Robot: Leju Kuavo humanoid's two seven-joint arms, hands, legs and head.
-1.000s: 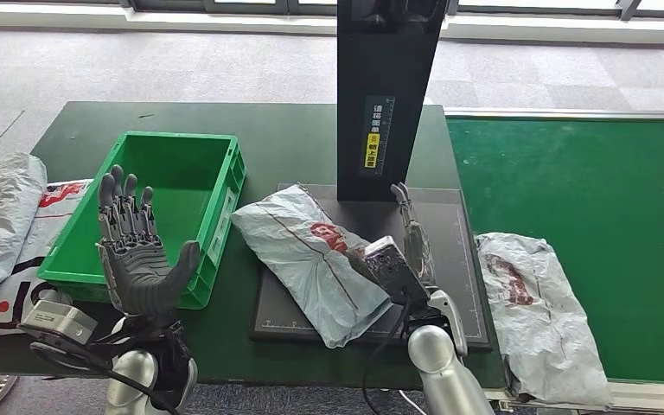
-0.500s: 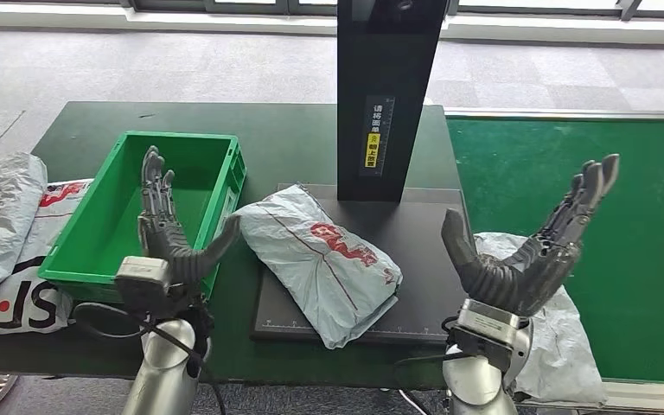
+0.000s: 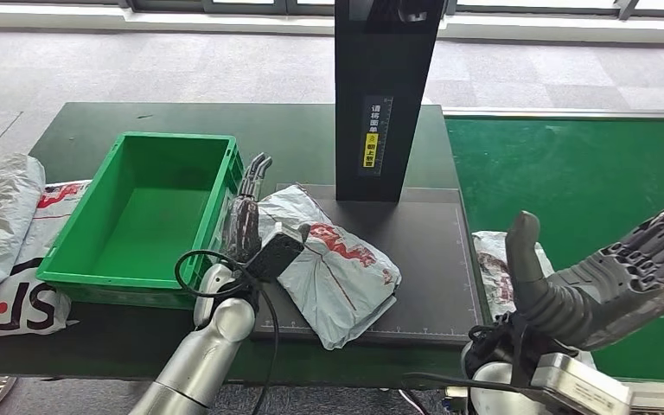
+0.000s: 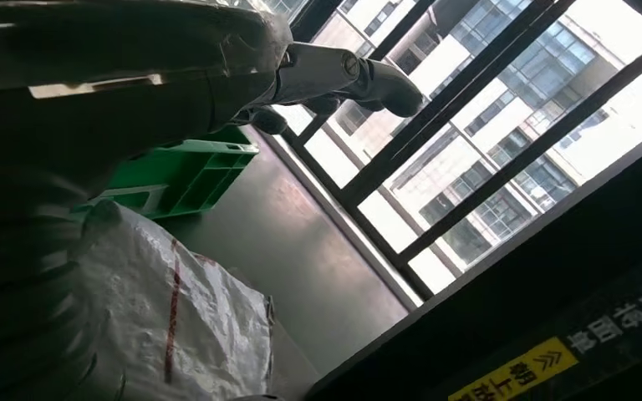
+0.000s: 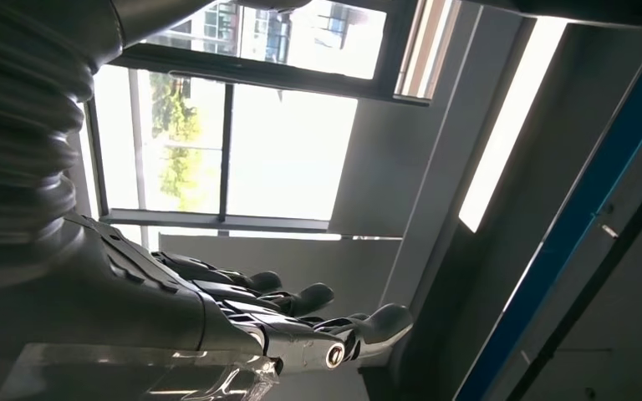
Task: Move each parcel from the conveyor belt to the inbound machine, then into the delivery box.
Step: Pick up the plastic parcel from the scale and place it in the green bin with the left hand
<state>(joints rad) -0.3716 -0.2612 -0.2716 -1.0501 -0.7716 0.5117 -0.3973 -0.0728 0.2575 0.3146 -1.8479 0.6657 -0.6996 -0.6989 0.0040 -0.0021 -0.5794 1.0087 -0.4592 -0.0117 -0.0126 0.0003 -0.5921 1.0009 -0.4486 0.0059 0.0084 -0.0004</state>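
A crumpled grey parcel (image 3: 339, 259) with red print lies on the black plate (image 3: 432, 251) of the inbound machine, below its dark column (image 3: 387, 95). My left hand (image 3: 249, 220) stands edge-on between the green delivery box (image 3: 95, 259) and the parcel's left side, fingers straight, holding nothing. The left wrist view has the parcel (image 4: 175, 317) under the hand and the box (image 4: 205, 171) beyond it. My right hand (image 3: 605, 277) is raised palm-up and spread above the conveyor belt (image 3: 588, 173). It hides part of a second grey parcel (image 3: 491, 259) at the belt's near edge.
Several grey and white mail bags (image 3: 4, 225) are heaped at the table's left end. The green box is empty inside. The right wrist view looks up at windows past my spread right hand (image 5: 242, 309).
My left hand swung right from over the green box to the parcel's left edge. My right hand rose and drew back right over the belt.
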